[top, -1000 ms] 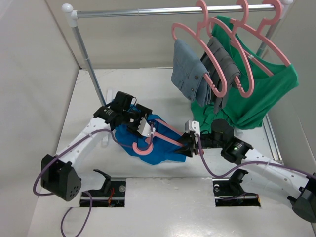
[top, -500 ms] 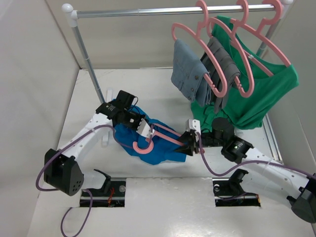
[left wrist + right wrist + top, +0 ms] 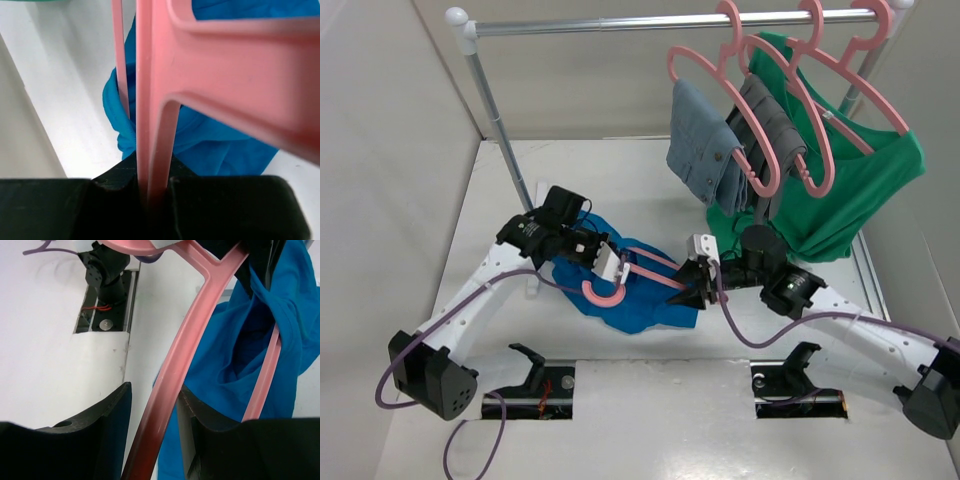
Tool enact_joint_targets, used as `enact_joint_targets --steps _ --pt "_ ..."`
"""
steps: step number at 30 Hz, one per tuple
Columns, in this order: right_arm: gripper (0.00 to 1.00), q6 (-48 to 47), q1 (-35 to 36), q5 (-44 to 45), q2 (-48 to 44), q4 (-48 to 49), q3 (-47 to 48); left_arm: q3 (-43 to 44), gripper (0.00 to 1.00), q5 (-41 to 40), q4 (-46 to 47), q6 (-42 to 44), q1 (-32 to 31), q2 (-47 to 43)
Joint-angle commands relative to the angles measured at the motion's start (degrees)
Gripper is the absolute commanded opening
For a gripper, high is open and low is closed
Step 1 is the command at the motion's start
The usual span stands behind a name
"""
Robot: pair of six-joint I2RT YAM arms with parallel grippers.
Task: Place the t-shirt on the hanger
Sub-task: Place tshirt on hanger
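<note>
Overhead, shows the t-shirt (image 3: 635, 308) crumpled on the table (image 3: 650, 180) between both arms. Shows the hanger (image 3: 650, 268) across its top, hook toward the near left. Has the left gripper (image 3: 610, 262) clamped narrow on the neck beside the hook, and the right gripper (image 3: 695, 285) closed on the opposite shoulder end. Beyond, finds a rail (image 3: 650, 22) carrying more pink hangers (image 3: 820, 150) with grey garments (image 3: 705, 150) and a green shirt (image 3: 860, 200).

From the left wrist, looks along the pink neck pinched tight between black fingers (image 3: 60, 205), blue cloth bunched just behind.

From the right wrist, catches the pink arm held between half-parted fingers (image 3: 110, 415), blue cloth right beside, partly hiding the thinner bar.
</note>
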Motion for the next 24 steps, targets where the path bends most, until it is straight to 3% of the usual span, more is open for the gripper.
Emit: enact_joint_targets --steps 1,7,10,13,19,22,24 --pt "0.00 -4.1 0.3 4.9 1.9 10.4 4.3 -0.3 0.00 15.7 1.1 -5.4 -5.3 -1.1" --pt "0.01 -4.1 -1.0 10.1 4.2 10.4 4.3 0.9 0.00 13.5 8.9 -16.8 -5.3 -1.7" --pt "0.56 -2.1 -1.6 20.8 3.5 5.0 5.5 -1.8 0.00 9.0 13.7 -24.7 -4.3 -1.7" --pt "0.80 -1.3 -1.6 31.4 0.7 0.0 7.9 -3.0 0.00 8.3 13.7 -28.6 -2.4 -2.2" --pt "0.82 6.8 4.1 57.1 -7.8 -7.2 8.0 -5.9 0.00 6.5 14.5 -35.7 -2.4 -4.0" --pt "0.90 13.0 9.0 66.6 -10.3 -11.1 8.0 -7.3 0.00 6.5 14.5 -38.2 -1.9 -4.5" --pt "0.89 17.5 14.2 72.2 -10.3 -16.2 9.4 -7.9 0.00 5.7 15.6 -40.2 -1.9 -4.5"
